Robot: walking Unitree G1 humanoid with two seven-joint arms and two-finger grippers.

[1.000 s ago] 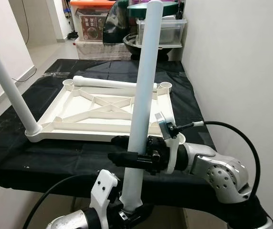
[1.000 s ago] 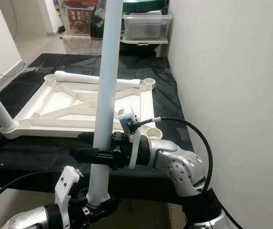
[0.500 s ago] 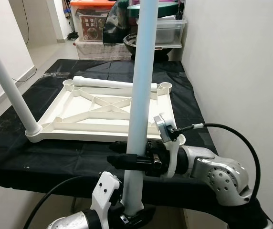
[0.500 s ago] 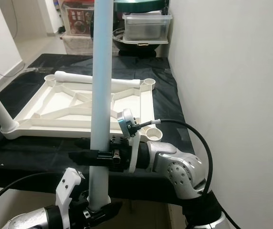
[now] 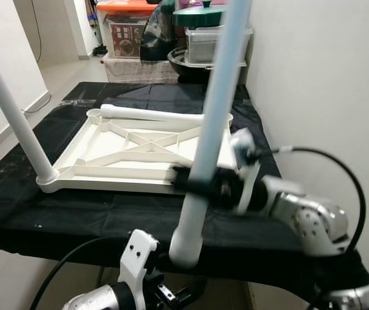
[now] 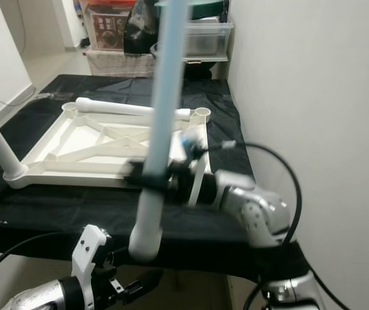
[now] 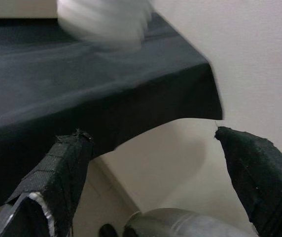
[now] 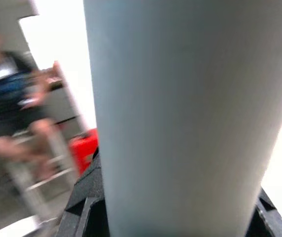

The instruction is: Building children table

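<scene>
A long white table leg stands tilted, its top leaning right, in front of the table's near edge. My right gripper is shut on it about a third of the way up, and the leg sits between its black fingers. The leg's lower end hangs free. Just below it, my left gripper is open and holds nothing. The white tabletop frame lies upside down on the black cloth. One leg stands in its near left corner. Another leg lies along its far edge.
A white wall runs close along the right of the black-covered table. Storage boxes and a lidded pot stand behind the table. Bare floor lies to the left. A seated person appears blurred in the right wrist view.
My left gripper has let go of the leg's lower end and opened. The right gripper has carried the leg up and forward, tilting its top to the right.
</scene>
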